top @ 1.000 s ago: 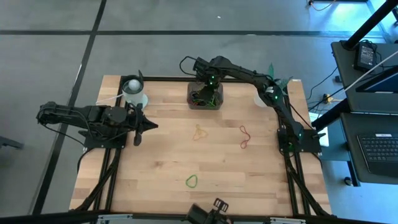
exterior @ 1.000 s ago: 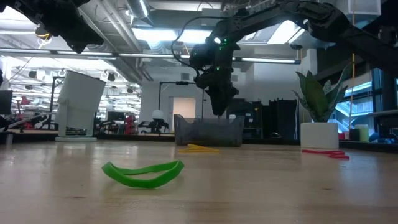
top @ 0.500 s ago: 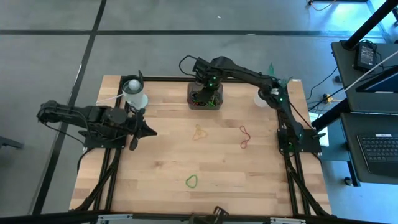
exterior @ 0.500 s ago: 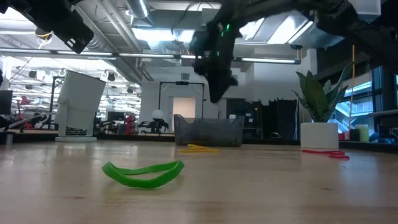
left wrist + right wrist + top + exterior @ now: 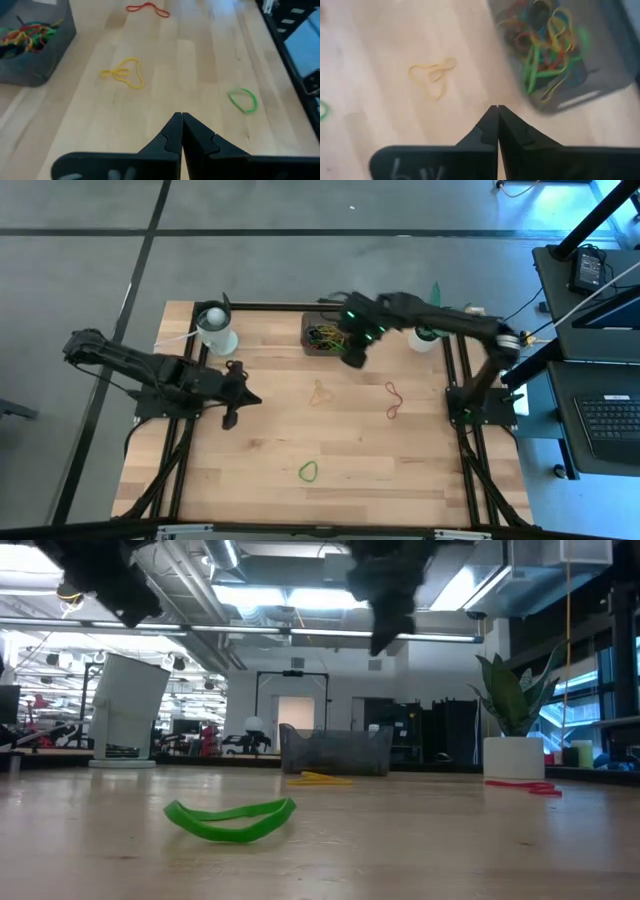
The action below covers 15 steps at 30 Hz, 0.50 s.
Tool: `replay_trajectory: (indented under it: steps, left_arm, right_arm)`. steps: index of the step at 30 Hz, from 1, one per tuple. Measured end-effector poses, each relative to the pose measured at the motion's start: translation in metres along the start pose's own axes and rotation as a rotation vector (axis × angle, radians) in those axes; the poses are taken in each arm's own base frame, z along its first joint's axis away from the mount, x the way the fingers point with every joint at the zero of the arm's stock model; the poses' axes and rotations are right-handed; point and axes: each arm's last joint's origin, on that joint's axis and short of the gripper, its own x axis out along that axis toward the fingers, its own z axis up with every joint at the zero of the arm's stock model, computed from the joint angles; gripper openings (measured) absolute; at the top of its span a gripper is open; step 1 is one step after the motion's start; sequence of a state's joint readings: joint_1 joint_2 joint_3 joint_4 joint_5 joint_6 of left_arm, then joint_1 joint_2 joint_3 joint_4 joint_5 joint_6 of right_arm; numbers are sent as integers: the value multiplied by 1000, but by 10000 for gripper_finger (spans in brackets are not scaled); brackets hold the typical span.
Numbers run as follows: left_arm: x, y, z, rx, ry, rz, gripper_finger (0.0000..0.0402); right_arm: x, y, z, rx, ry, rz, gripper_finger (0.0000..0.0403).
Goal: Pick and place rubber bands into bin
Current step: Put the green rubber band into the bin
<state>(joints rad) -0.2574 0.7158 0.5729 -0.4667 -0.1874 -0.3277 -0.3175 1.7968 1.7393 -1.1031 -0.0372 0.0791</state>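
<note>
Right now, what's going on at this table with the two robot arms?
Rubber bands are being cleared into the bin, which already holds a colourful tangle. The right gripper is shut and empty, beside the bin. The left gripper, also shut, hangs over the table's left side. A yellow band, a red band and a green band lie loose on the table.

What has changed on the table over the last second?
The right gripper has left its spot over the bin, swung out toward the table's middle and shut, holding nothing. The left gripper edged slightly inward, still shut. The yellow band, red band and green band stayed put.
</note>
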Motion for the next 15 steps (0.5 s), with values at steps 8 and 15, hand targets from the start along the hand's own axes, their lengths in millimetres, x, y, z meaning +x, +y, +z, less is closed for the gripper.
replay_trajectory:
  steps: [8,15]
  left_arm:
    - [30,-21,36,11,81,65,2]
    - [76,-42,71,27,184,111,2]
  right_arm:
    - [-25,43,-108,-5,-180,107,4]
    - [-29,59,-190,-13,-257,240,4]
